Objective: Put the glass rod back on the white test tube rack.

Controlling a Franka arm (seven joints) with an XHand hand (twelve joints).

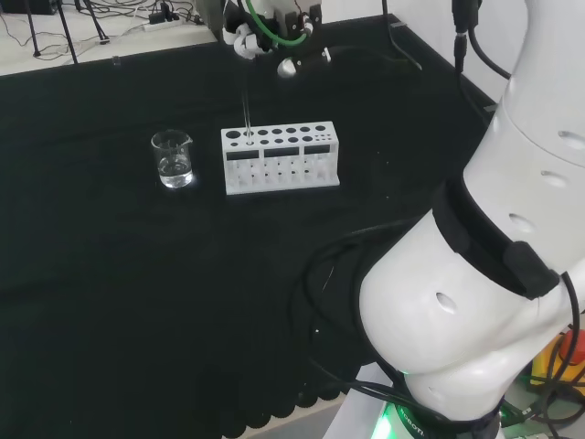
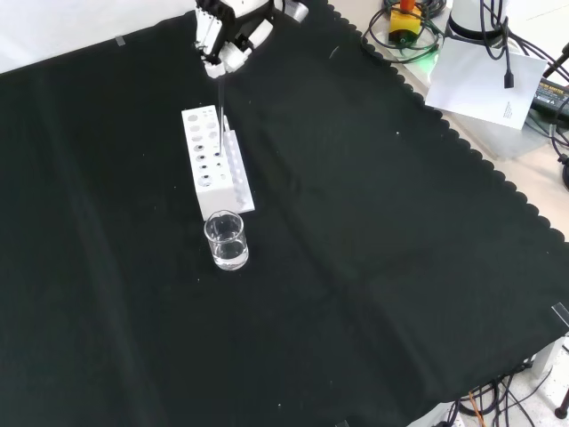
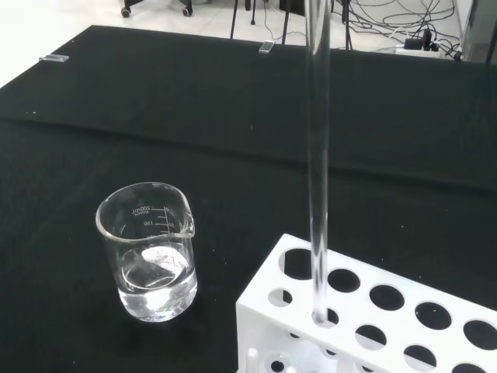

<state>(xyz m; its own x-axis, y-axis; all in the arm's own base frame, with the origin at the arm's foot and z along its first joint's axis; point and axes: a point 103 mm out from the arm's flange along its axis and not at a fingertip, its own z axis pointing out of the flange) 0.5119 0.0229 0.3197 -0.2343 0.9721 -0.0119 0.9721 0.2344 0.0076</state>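
The hand [image 1: 245,37] hovers above the near-beaker end of the white test tube rack [image 1: 279,160], its fingers curled round the top of the glass rod [image 1: 246,114]. The clear rod hangs upright, and in the wrist view its lower tip [image 3: 318,315] sits in a hole close to the rack's [image 3: 365,330] end. In the front view the hand [image 2: 227,36] is at the top, with the rod [image 2: 220,111] dropping from it into the rack [image 2: 209,169].
A small glass beaker [image 1: 172,159] [image 2: 226,240] [image 3: 149,252] with a little clear liquid stands on the cloth beside the rack's end. The arm's white links [image 1: 494,256] take up the head view's right. Cables and a white sheet [image 2: 484,76] lie past the cloth's scalloped edge.
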